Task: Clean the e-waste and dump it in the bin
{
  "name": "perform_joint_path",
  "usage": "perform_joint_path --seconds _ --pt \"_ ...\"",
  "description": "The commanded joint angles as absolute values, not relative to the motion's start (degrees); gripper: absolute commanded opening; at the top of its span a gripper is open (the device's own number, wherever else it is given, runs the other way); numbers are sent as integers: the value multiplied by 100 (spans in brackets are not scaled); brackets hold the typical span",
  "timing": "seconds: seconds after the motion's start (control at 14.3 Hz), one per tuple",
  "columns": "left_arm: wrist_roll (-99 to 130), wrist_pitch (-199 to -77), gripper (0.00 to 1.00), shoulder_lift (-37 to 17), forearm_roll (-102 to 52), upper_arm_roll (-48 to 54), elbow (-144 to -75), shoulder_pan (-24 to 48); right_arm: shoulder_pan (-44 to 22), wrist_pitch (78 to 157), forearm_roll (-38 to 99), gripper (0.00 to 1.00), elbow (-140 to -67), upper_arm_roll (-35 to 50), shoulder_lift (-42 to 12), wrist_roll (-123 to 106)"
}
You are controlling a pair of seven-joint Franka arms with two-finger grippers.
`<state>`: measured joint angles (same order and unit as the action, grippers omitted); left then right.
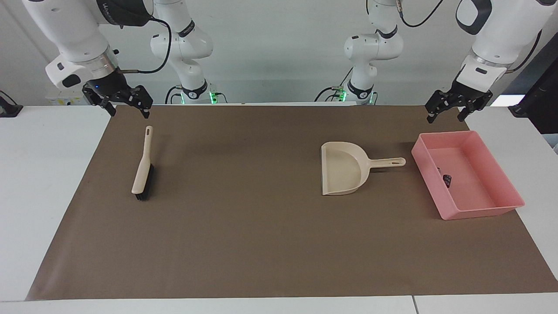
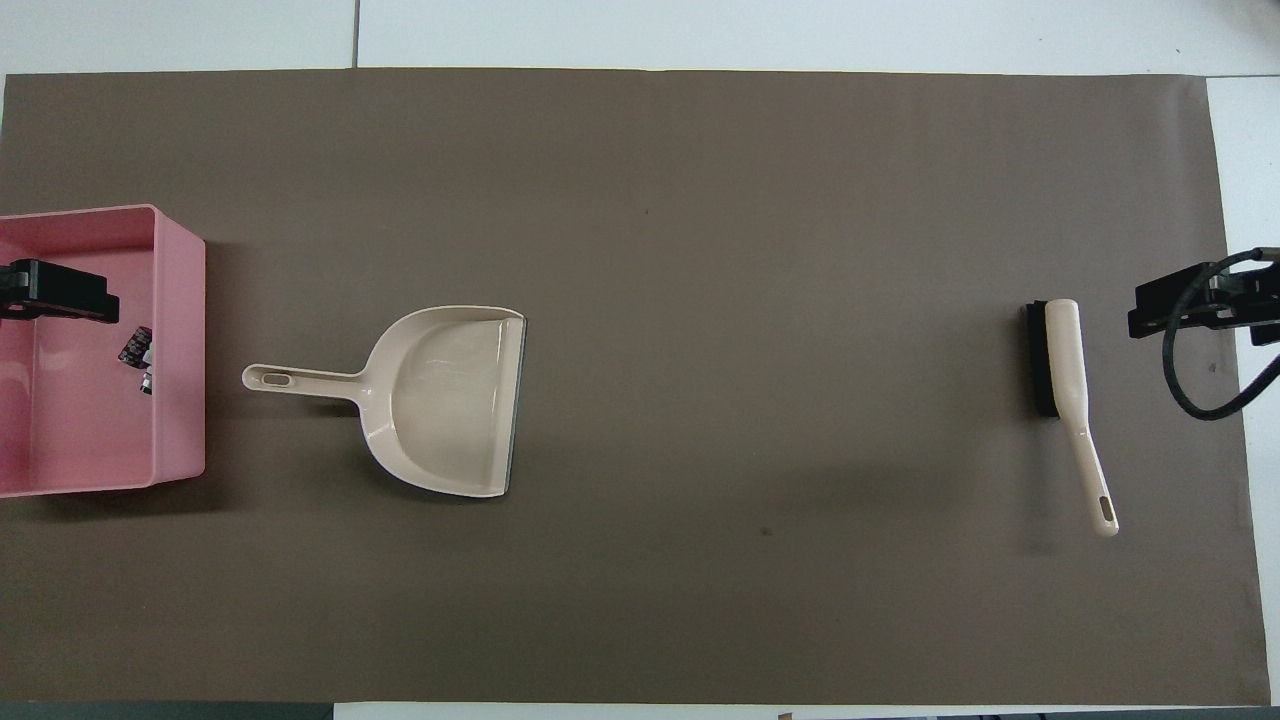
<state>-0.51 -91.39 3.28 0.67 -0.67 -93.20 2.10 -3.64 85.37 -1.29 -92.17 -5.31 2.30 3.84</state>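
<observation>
The pink bin (image 1: pixel 479 213) stands at the left arm's end of the mat and also shows in the overhead view (image 2: pixel 180 300). The e-waste lies inside it: a dark stubby bit (image 1: pixel 447 179) (image 2: pixel 134 346) and a small pale bit (image 2: pixel 146 381) beside it. My left gripper (image 1: pixel 451 112) (image 2: pixel 55 292) hangs open and empty in the air over the bin. My right gripper (image 1: pixel 126 108) (image 2: pixel 1190 305) waits open and empty in the air, over the mat's edge at the right arm's end, by the brush.
A beige dustpan (image 1: pixel 344 170) (image 2: pixel 450 400) lies empty on the brown mat beside the bin, its handle pointing at the bin. A beige brush with black bristles (image 1: pixel 143 170) (image 2: pixel 1065 360) lies at the right arm's end.
</observation>
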Motion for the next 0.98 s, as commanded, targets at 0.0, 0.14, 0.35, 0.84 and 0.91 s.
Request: perform_joint_path --seconds 0.0,0.14,0.35,0.84,0.91 --pt "-70 -8807 98 106 26 -53 -8956 167 -404 8552 -158 100 -9317 -545 325 396" --pt "-88 -8754 98 167 26 -53 -9078 150 -378 8534 -184 100 -9282 -528 299 422" --pt "-97 -8763 98 298 26 -53 -9351 62 42 8543 -185 100 -9290 -108 316 448" --pt "-97 -8807 99 334 26 -62 -9439 53 44 8569 -176 100 -9308 -9 325 527" --pt "-97 -8807 99 334 26 -62 -9439 44 9 8526 -167 100 -9282 -17 325 771"
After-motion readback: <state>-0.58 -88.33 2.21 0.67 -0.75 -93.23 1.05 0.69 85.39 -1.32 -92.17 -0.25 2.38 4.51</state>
